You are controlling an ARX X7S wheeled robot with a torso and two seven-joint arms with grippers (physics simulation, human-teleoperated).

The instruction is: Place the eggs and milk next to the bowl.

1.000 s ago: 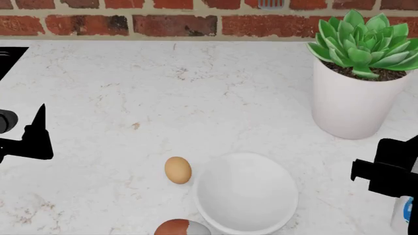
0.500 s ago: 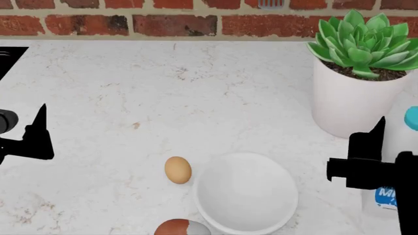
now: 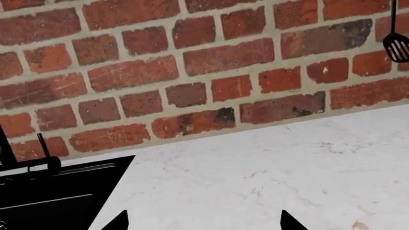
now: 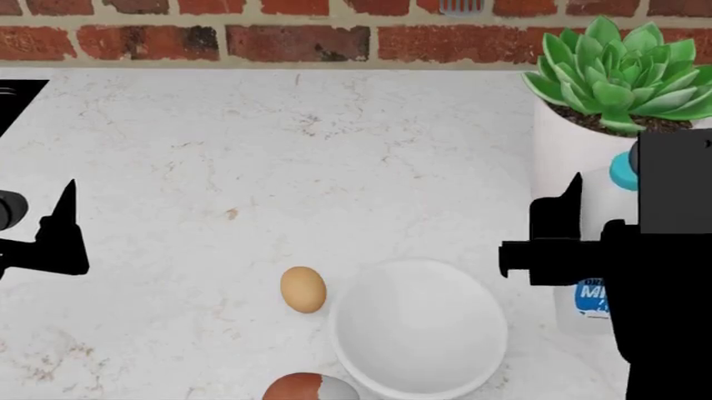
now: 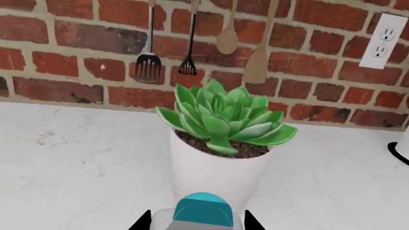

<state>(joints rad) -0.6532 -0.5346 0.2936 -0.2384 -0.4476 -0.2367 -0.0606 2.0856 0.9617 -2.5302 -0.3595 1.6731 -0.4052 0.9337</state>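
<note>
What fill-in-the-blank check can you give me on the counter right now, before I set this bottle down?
1. The right gripper holds the ____, which has a teal cap.
2. The tan egg lies just left of the white ____.
3. The succulent grows in a ____ pot.
4. The wall behind the counter is made of ____.

Missing words: milk bottle; bowl; white; brick

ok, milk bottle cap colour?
Teal-blue cap on the white milk bottle, clearest in the right wrist view, between the right hand's fingers.
</note>
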